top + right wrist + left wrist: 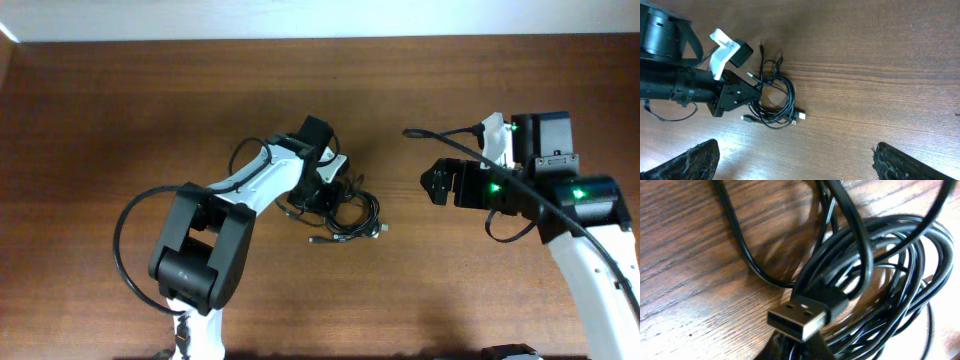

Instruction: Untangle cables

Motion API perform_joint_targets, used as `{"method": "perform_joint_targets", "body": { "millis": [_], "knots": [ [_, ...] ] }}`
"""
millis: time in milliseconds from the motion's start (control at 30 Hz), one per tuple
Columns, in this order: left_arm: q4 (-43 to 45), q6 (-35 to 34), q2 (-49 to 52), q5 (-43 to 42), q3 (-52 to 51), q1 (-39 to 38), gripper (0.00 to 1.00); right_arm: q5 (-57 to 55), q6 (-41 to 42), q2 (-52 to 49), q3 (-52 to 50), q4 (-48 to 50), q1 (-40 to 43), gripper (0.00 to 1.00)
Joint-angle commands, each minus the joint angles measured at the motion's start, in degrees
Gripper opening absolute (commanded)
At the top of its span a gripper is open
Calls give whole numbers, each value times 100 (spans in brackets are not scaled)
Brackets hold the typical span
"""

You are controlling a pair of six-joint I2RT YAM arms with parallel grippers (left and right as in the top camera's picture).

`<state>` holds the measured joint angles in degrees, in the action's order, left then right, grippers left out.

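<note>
The cables point(345, 215) lie in a knotted pile near the middle of the surface point(120, 100), with the left gripper point(325, 197) down on it, but I cannot tell if it pinches a cord. The right gripper point(437, 183) hangs wide open toward the right edge, well apart from the pile. A pull now could tighten the knot, because the flat plug lies across the loops.

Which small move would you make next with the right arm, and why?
Probably bring the right gripper, jaws open and away from the cables, toward the silvery plug at the bundle's edge. The left gripper sits at the knotted bundle, so a second hold seems needed to pull strands apart.
</note>
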<state>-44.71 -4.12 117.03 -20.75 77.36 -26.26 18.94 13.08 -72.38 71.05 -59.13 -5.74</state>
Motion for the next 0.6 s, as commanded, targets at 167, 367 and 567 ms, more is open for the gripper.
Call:
{"method": "perform_joint_targets", "body": {
  "millis": [167,367,567],
  "knots": [
    [-120,-63,-140,0,151,17,0,-70,-66,-529,85,-4,-26,100],
    [-289,-66,-1392,-2,503,129,0,262,-66,-535,87,46,-26,100],
    [-313,-756,-2557,0,529,129,0,1847,11,-535,87,789,-26,86]
  ]
}}
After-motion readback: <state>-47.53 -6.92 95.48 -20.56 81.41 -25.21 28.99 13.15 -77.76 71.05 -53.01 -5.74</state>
